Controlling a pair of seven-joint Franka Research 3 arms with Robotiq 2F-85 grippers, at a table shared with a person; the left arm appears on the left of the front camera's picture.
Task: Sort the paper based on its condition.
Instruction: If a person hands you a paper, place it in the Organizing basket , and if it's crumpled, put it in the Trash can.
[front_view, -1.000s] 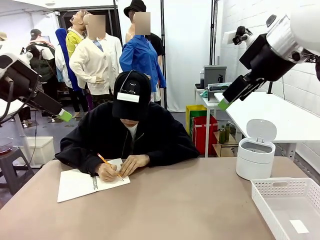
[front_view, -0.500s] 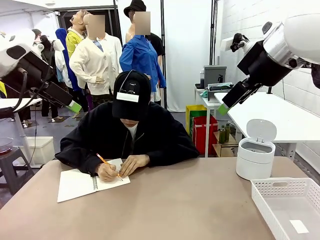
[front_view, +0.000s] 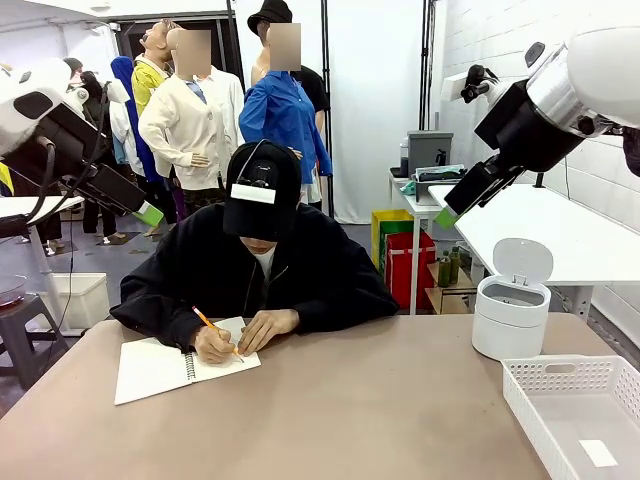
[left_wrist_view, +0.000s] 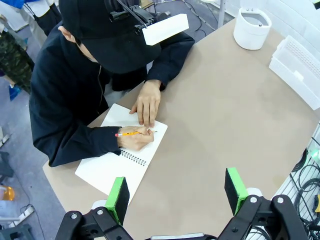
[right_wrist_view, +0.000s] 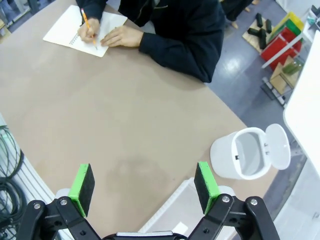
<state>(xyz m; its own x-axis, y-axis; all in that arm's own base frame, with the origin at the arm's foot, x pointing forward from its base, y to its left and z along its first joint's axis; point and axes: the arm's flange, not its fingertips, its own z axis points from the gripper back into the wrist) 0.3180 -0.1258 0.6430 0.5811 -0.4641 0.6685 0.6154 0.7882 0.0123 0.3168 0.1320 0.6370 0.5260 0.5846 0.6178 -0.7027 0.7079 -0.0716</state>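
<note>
Hovering with jaws wide and empty: left gripper (left_wrist_view: 176, 192), right gripper (right_wrist_view: 144, 187).
Notebook (front_view: 160, 370) lies at the table's far left under the person's writing hand (front_view: 213, 343), long axis left-right; left arm nearer.

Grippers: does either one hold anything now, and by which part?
No. The left gripper and the right gripper are both open and hold nothing. The person's hand grips an orange pencil near its writing end.

one notebook (front_view: 160, 368), one pencil (front_view: 208, 322), one white bin (front_view: 508, 325), one white basket (front_view: 560, 365), all on one table (front_view: 350, 420) below the left gripper (left_wrist_view: 176, 192) and right gripper (right_wrist_view: 143, 186). one person (front_view: 300, 270), two hands: writing hand (front_view: 213, 343), flat hand (front_view: 266, 328).
</note>
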